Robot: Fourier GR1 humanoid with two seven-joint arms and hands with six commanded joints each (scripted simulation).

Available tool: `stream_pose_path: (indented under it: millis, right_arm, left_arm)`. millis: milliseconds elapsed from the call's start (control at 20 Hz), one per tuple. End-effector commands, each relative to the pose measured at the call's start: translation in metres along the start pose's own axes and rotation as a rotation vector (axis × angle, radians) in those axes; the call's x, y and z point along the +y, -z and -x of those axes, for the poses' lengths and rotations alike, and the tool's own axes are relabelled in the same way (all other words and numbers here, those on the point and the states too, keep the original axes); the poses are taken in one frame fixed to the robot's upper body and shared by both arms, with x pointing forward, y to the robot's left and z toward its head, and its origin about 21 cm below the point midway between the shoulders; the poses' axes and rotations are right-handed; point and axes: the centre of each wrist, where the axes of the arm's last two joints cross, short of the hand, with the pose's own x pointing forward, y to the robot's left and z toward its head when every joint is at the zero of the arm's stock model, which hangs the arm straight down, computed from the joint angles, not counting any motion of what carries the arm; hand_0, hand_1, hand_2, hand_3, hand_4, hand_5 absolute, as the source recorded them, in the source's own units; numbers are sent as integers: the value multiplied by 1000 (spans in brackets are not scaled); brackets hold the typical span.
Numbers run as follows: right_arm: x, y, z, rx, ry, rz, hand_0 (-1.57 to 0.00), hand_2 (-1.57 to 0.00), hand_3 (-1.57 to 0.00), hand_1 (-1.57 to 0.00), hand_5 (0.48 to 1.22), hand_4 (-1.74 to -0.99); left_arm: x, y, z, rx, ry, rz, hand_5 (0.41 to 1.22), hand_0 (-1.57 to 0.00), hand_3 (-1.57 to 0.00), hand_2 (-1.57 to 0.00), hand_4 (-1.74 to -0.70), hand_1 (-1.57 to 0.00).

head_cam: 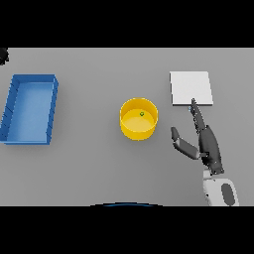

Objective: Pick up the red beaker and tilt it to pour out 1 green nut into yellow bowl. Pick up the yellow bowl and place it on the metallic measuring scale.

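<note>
Head view. The grey table [89, 168] fills the frame. Just right of centre stands the yellow bowl [139, 118], upright, with one small green nut [142, 114] lying inside it, toward the far side of its floor. In the upper right of the frame a flat, pale square plate lies on the table: the metallic measuring scale [191, 88], nothing resting on it. The bowl and the scale are apart, with bare table between them. The right hand [207, 144] comes in from the lower right on its white and grey arm; its fingers are stretched out straight toward the scale, the fingertips [193, 103] reaching the scale's near edge, though whether they touch it or hover above it cannot be told. The thumb [182, 145] is spread out to the side, pointing toward the bowl without reaching it. The hand is wide open and holds nothing. On the left side of the frame sits a blue tray [15, 101], rectangular with raised walls, well apart from the bowl.
</note>
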Motion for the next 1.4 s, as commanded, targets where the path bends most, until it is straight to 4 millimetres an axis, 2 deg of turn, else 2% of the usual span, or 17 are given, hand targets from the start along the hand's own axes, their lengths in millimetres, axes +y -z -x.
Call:
stream_pose_path:
  millis: [0, 100, 300, 500, 550, 600, 650, 700, 800, 850, 950, 1100, 1200, 1350]
  right_arm:
    - [-1, 2, 1, 0, -2, -2, 1, 1, 1, 1, 708, -1207]
    - [0, -1, 2, -5, -9, -1, 1, 1, 1, 1, 699, -1202]
    - [-3, -1, 4, -6, -1, 6, 1, 1, 1, 1, 687, -1186]
    - [-1, 2, 0, 6, 11, 0, 1, 1, 1, 1, 679, -1168]
    - [-3, 3, 0, 6, 10, 0, 1, 1, 1, 1, 678, -1165]
    - [-2, 4, -2, 2, 7, 0, 1, 1, 1, 1, 675, -1165]
    - [-2, 3, -2, 8, 0, 2, 1, 1, 1, 1, 671, -1163]
    - [0, -2, 1, 4, 1, -7, 1, 1, 1, 1, 669, -1159]
    - [3, 0, 0, 2, -2, -3, 1, 1, 1, 1, 671, -1162]
    - [-1, -4, 2, -3, 4, 3, 1, 1, 1, 1, 673, -1156]
    - [-4, -1, 1, -11, -4, -2, 1, 1, 1, 1, 680, -1147]
    - [1, 0, -3, -6, -1, -9, 1, 1, 1, 1, 690, -1156]
    - [1, 0, -4, 2, -10, -7, 1, 1, 1, 1, 688, -1164]
    - [0, 2, -3, 22, -26, 0, 1, 1, 1, 1, 679, -1178]
  left_arm:
    - [-5, -7, 11, 17, -18, 0, 1221, -1571, -1376, -1571, -1741, -1571]
    - [-5, -18, 23, 43, -41, -1, 1221, -1571, -1389, -1571, -1741, -1571]
    - [-23, -40, 48, 107, -56, 22, 1221, -1571, -1383, -1571, -1741, -1571]
    - [-25, -52, 59, 153, -58, 106, 955, -1571, -1366, -1571, -1735, -1571]
    - [-24, -55, 62, 154, -35, 137, 888, -1571, -1407, -1571, -1661, -1571]
    - [-23, -60, 62, 133, -27, 172, 827, -1571, -1368, -1571, -1493, -1571]
    - [-21, -63, 63, 89, 16, 207, 774, -1571, -1238, -1489, -1311, -1545]
    - [-21, -67, 64, 51, 45, 244, 740, -1495, -1098, -1311, -1155, -1380]
    - [-18, -72, 66, 19, 44, 338, 697, -1003, -707, -839, -933, -883]
    - [-12, -70, 70, 23, 44, 361, 682, -802, -565, -671, -870, -706]
    - [-10, -68, 68, 18, 118, 364, 656, -513, -361, -429, -785, -452]
    - [-13, -66, 67, 16, 151, 352, 648, -262, -185, -219, -741, -231]
    - [-22, -64, 72, 8, 152, 335, 647, -167, -118, -140, -724, -147]
    - [-22, -64, 71, -14, 151, 304, 653, -85, -60, -71, -705, -75]
